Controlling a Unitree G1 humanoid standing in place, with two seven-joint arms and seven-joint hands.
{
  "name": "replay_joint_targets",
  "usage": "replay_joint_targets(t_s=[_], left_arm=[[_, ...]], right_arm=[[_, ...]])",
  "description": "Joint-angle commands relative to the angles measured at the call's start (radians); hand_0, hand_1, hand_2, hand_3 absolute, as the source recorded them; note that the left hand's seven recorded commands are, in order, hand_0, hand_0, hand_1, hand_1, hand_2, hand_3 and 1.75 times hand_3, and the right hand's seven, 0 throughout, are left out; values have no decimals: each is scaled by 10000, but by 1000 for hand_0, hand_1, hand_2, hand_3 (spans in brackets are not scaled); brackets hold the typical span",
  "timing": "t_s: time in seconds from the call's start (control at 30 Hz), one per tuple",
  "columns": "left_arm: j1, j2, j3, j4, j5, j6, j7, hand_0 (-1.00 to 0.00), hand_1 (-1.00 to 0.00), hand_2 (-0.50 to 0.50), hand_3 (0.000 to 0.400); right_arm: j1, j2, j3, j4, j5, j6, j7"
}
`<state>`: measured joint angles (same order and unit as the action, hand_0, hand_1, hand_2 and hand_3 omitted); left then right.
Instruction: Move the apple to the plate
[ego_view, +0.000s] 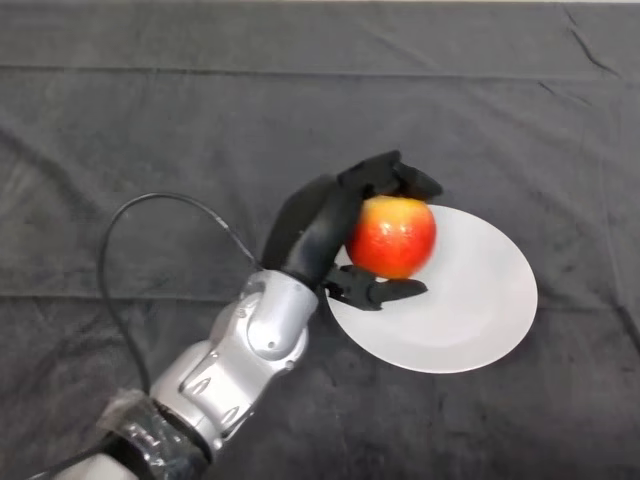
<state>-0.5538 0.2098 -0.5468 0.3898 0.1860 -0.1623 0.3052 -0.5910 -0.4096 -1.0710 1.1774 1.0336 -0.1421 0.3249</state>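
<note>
A red and yellow apple (392, 236) is over the left part of a white plate (470, 300). My left hand (325, 225) is curled round the apple from the left, with fingers (395, 175) over its top and the thumb (385, 292) under its near side. I cannot tell whether the apple rests on the plate or hangs just above it.
The table is covered by a dark wrinkled cloth (150, 130). My silver-grey arm (235, 355) comes in from the lower left.
</note>
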Motion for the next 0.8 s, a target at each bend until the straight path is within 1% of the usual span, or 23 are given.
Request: replay_joint_targets(t_s=[0.03, 0.27, 0.43, 0.8], left_arm=[[-828, -63, -316, 486, -184, 54, 237, -1000, -1000, 0, 400], [-1472, -388, -1530, 1371, -778, 25, 589, -1000, -1000, 0, 400], [-1866, -542, -2329, 2084, -1224, -215, 754, -1000, -1000, 0, 400], [-2570, -775, -3694, 3497, -2064, -681, 803, -1000, -1000, 0, 400]], right_arm=[[99, -309, -60, -204, -55, 3, -71], [93, -317, -66, -187, -49, 1, -66], [87, -326, -73, -166, -44, -1, -58], [69, -350, -92, -107, -29, -11, -27]])
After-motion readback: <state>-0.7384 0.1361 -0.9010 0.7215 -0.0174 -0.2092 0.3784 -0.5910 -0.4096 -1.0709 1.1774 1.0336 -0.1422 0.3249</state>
